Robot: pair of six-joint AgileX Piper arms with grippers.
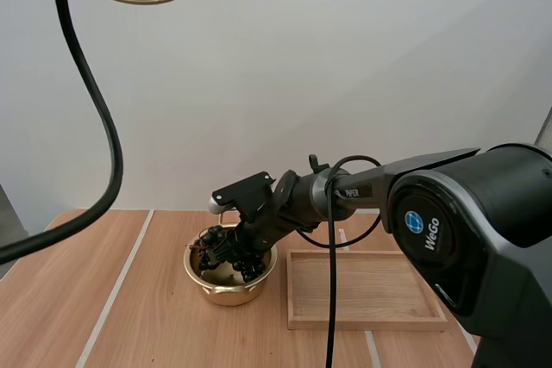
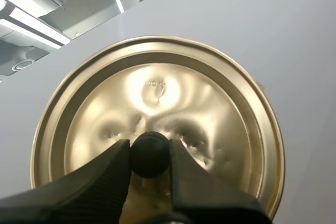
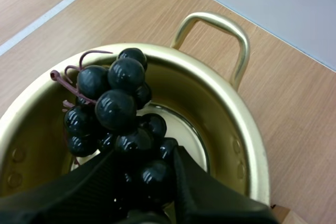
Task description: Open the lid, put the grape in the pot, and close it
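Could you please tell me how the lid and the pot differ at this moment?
The lid is held in the air by the left gripper, shut on its black knob; the pot stands on the table. The lid is a shallow disc; the pot is a deep bowl with a loop handle. The pot has grapes at its mouth, pinched by the right gripper; the lid bears nothing. Both are gold metal.

The pot (image 1: 226,292) and lid (image 2: 157,93) are shiny gold, the knob (image 2: 149,153) black. The grapes (image 3: 115,108) are nearly black. The counter (image 1: 147,316) is light brown with white lines.
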